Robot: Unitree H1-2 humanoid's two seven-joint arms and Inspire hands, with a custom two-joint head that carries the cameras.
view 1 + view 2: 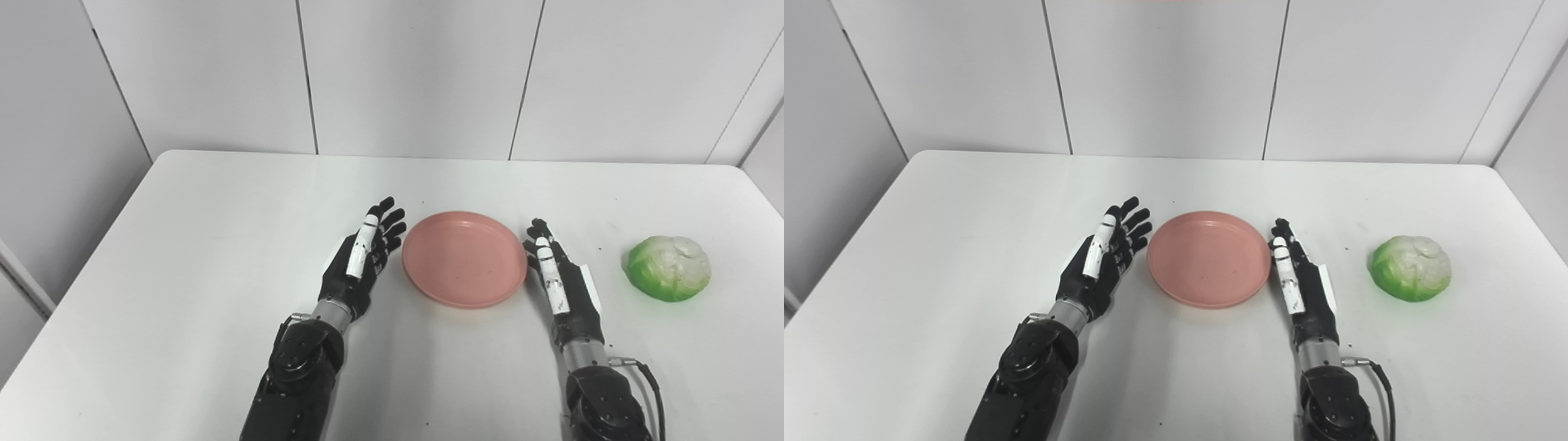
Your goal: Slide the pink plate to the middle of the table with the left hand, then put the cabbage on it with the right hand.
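A: Pink plate (465, 258), flat on the white tabletop (202, 257), about midway across and a little toward the far edge. Nothing on it yet.

B: Looks rigid and light, probably plastic. Shallow, with a raised rim. Likely to slide easily on that smooth surface, so little push needed; too much could send it past the middle.

A: Best pushed at the rim's side, not gripped. Seems already near centre, though.

B: Cabbage (669, 267) next, well to the right of the plate, resting on the tabletop, apart from everything. Green below, pale on top.

A: Round and bulky, probably a light toy, maybe slightly glossy. Could roll if nudged. Best taken from above or from the side, with a wide wrap around the widest part.

B: Left hand (361, 260) just beside the plate's left rim, fingers spread and extended, holding nothing. Contact with the rim not apparent.

A: Right hand (560, 278) just beside the right rim, between plate and cabbage, fingers straight and apart, empty as well. Touching the rim or not: hard to tell.
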